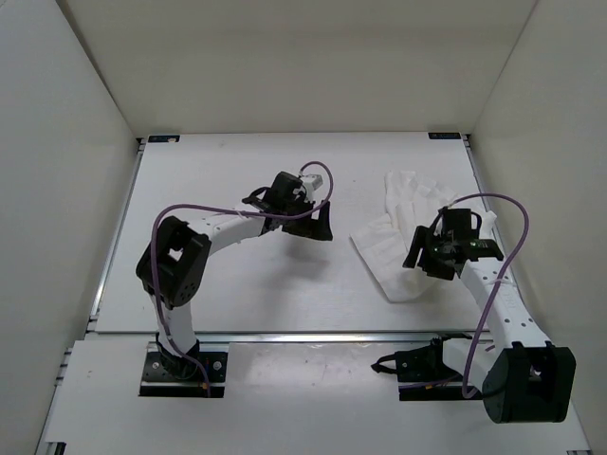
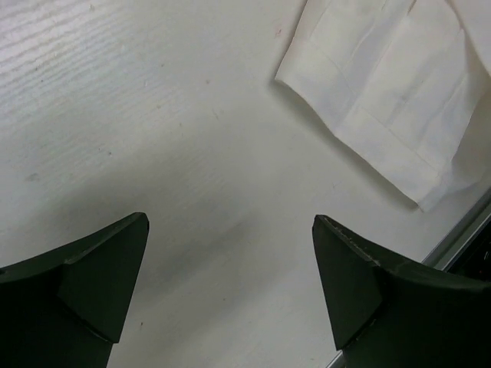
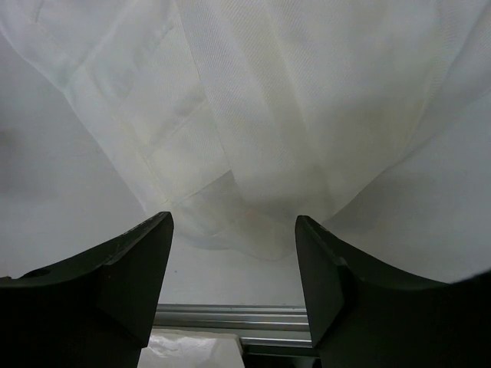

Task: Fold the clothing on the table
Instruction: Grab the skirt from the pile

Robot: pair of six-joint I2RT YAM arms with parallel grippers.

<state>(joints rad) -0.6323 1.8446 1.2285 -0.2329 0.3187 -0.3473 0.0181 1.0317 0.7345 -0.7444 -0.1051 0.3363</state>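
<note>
Clothing [image 1: 391, 248] is seen bunched on the right half of the worktop [image 1: 247, 294], close to its right rail. The long axis is judged to run roughly far-to-near, with a flatter flap spread toward the near-left.

The right end effector [image 1: 424, 254] is placed right over the near part of the garment. In the right wrist view its jaws are seen apart, nothing clamped, with a cloth edge just ahead of the tips. The right arm is clearly the nearer one.

The left end effector [image 1: 321, 223] is held over bare worktop at centre, jaws wide apart and empty. The garment lies to its right, a corner showing at the top right of the left wrist view.

Nothing is seen blocking either approach. A purple cable [image 1: 493, 284] loops off the right arm beside the cloth, and the near rail [image 3: 230, 314] sits just behind the right fingers.
</note>
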